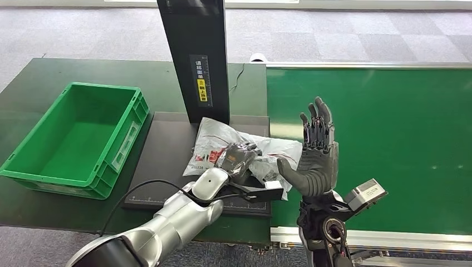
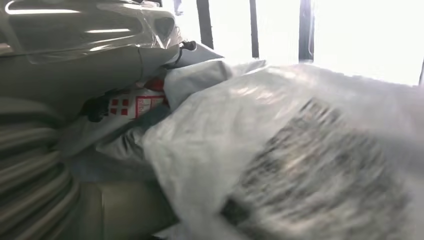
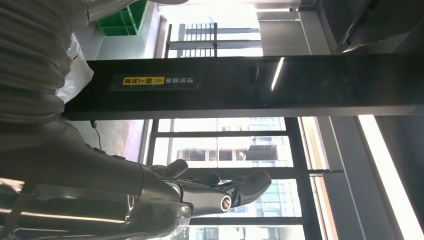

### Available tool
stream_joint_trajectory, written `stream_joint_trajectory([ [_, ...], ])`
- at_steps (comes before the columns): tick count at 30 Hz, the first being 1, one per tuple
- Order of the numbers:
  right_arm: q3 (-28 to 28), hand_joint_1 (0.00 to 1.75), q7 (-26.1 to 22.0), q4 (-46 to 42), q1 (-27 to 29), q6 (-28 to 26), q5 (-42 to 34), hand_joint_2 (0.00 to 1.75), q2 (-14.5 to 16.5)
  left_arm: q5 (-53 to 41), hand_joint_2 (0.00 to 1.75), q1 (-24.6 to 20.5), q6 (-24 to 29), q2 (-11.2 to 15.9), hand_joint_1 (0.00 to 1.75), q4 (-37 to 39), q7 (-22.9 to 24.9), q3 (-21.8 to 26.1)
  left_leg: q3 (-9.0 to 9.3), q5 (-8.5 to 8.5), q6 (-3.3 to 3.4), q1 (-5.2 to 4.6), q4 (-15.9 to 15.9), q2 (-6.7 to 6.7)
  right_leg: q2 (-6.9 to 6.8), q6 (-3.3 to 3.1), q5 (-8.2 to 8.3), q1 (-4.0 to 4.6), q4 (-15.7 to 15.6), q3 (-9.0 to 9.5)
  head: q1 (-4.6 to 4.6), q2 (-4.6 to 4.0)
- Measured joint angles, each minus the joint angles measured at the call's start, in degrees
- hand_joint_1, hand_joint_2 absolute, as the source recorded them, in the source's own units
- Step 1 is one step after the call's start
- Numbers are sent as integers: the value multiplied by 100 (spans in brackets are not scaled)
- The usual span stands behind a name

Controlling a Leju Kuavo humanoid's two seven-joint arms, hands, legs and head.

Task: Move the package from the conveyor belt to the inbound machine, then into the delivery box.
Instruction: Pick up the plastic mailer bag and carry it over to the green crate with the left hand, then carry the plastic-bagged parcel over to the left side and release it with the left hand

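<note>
Left arm (image 1: 183,214), nearest the camera at 6 o'clock, reaches up to the package (image 1: 239,153); the left hand (image 1: 240,158) rests its dark fingers on the crumpled bag, apparently gripping it, though the closure is partly hidden. Package is held in the left hand above the black scanner plate (image 1: 161,161) at centre, below the upright post (image 1: 195,55), its long axis running roughly 10 to 4 o'clock, printed end toward 8 o'clock. Right hand (image 1: 317,156), at 3 o'clock over the green belt (image 1: 389,139), is raised with fingers spread, holding nothing. Green box (image 1: 78,139) sits at 9 o'clock. Risk, judged: slack film may slip or snag on the box rim.
</note>
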Motion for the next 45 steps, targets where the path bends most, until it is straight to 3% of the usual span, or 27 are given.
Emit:
stream_joint_trajectory([
  [7,-65,0,-34,-9,109,-137,0,175,0,1155,175,-5,1107,34,175,-302,-1227,1011,-3,0,0,1,0,2,1,0,0,1,1,-7,-1,0],
  [11,-145,0,-62,-37,197,-205,9,175,-1,1826,175,178,1301,100,175,-1370,-1841,1646,-6,0,0,1,0,7,4,0,0,1,2,-10,0,-1],
  [15,-271,0,-56,-121,347,-306,41,175,-6,1794,175,717,1339,257,175,-3476,-1827,1907,-17,-1,-1,1,-1,10,6,0,0,1,3,-19,0,0],
  [19,-367,0,-79,-172,564,-332,33,175,-36,1707,175,1192,1382,553,175,-5435,-1526,2091,-29,-1,-1,2,-3,9,7,-1,-2,2,3,-30,-1,-1],
  [24,-406,0,-107,-174,716,-332,15,175,-86,1748,175,1264,1191,906,175,-6241,-1163,2734,-28,7,-6,4,-5,9,6,-5,1,4,2,-31,-1,-1],
  [28,-402,0,-122,-184,764,-331,10,175,-117,1484,175,926,1120,1259,175,-5849,-649,3340,-28,21,-9,6,-5,9,6,-11,12,7,3,-33,3,0],
  [31,-369,0,-128,-184,786,-330,-1,175,-140,1151,175,199,1354,1732,175,-4539,-683,3912,-27,34,-13,8,-6,29,21,-24,32,10,5,-40,2,0],
  [36,-351,0,-90,-196,854,-334,-1,175,-161,386,175,-601,1495,2356,175,-2656,-104,4540,-30,36,-18,15,-6,64,47,-35,44,19,8,-55,-2,0],
  [40,-343,0,-79,-202,860,-337,0,175,-161,265,175,-841,1501,2601,175,-1877,14,4696,-40,37,-18,14,-6,52,43,-34,43,18,8,-57,-1,0],
  [45,-330,0,-79,-203,864,-337,0,175,-160,239,175,-972,1501,2722,175,-1421,20,4775,-45,36,-18,12,-4,46,42,-34,43,16,5,-60,0,0],
])
